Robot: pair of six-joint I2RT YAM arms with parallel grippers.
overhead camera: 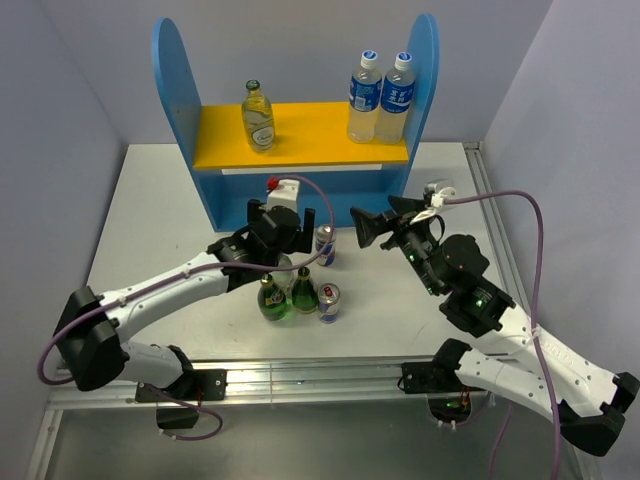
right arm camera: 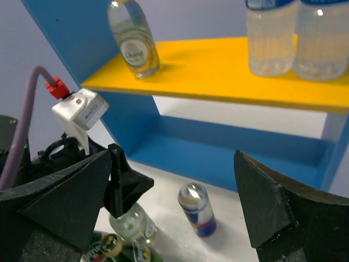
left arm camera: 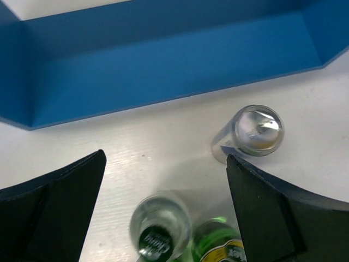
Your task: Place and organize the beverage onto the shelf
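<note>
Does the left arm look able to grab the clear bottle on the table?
Probably yes: the left gripper hangs open over the clear bottle, with nothing covering its cap, though a green bottle crowds one side.

The overhead camera sits high at the near side, looking down and away across the table (overhead camera: 150, 220) to the far shelf (overhead camera: 172, 70). The left wrist camera hangs close, staring down through the left claw (left arm camera: 165, 158). The right wrist camera sits high, facing the shelf. All three catch the can (overhead camera: 325, 243) nearest it.
</note>
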